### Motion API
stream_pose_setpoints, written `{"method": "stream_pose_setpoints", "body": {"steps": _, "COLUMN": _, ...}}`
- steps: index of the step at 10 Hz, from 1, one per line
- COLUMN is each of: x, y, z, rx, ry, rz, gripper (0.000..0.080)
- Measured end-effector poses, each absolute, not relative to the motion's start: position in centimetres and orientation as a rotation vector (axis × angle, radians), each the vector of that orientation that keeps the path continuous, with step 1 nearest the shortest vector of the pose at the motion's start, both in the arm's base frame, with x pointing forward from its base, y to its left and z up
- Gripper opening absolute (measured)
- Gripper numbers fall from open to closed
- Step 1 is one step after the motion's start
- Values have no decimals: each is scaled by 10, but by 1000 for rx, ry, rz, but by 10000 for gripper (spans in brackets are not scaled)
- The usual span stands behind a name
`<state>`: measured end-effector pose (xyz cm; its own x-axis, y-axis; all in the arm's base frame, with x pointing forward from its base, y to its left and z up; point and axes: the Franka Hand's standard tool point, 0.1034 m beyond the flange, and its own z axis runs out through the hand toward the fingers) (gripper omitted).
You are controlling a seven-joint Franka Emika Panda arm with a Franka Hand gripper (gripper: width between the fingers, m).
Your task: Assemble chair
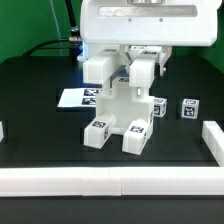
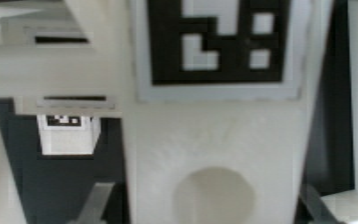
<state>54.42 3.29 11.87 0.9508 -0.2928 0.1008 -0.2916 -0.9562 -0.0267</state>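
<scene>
The chair [image 1: 120, 112] stands part-built at the middle of the table, on two tagged feet toward the near border rail [image 1: 110, 181], with its upright slab [image 1: 128, 95] rising under the arm. The gripper [image 1: 143, 74] sits over that slab. In the wrist view the tagged face fills the frame with the fingers [image 2: 99, 200] flanking it, but I cannot tell whether they pinch it or only straddle it. The step looks like seating or steadying a part on the assembly. Two loose parts [image 1: 160, 105] wait near the exterior view's right, and the marker board [image 1: 76, 97] lies toward its left. The next move probably calls for a clean, straight release before fetching one.
</scene>
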Motion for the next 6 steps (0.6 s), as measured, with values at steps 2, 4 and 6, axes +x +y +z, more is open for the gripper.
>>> {"method": "stream_pose_setpoints", "body": {"steps": 2, "x": 541, "y": 33, "z": 119, "rx": -3076, "ry": 519, "rz": -158, "gripper": 288}}
{"method": "stream_pose_setpoints", "body": {"steps": 4, "x": 542, "y": 33, "z": 119, "rx": -3071, "ry": 528, "rz": -147, "gripper": 288}}
{"method": "stream_pose_setpoints", "body": {"steps": 6, "x": 543, "y": 33, "z": 119, "rx": -3070, "ry": 525, "rz": -169, "gripper": 288}}
